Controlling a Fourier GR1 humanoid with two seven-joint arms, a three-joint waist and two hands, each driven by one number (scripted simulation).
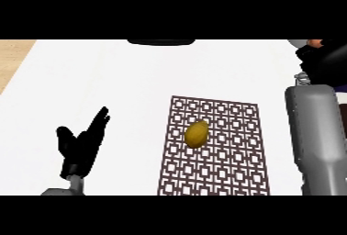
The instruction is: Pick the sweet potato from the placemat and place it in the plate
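Observation:
A yellow-brown sweet potato [196, 133] lies on the upper middle of a brown lattice placemat [215, 172], with nothing touching it. My left hand [80, 146] rests at the lower left, open with fingers pointing up, well left of the placemat. My right forearm [315, 133] runs up the right edge, beside the placemat. Its black hand [317, 56] is at the top right corner, far above and right of the sweet potato, partly cut off by the view's edge. A dark rounded rim [161, 41] shows at the top edge, possibly the plate.
The white counter [102, 78] spreads around the placemat. A strip of wood-coloured surface [13, 55] shows at the upper left corner, beyond the counter's edge.

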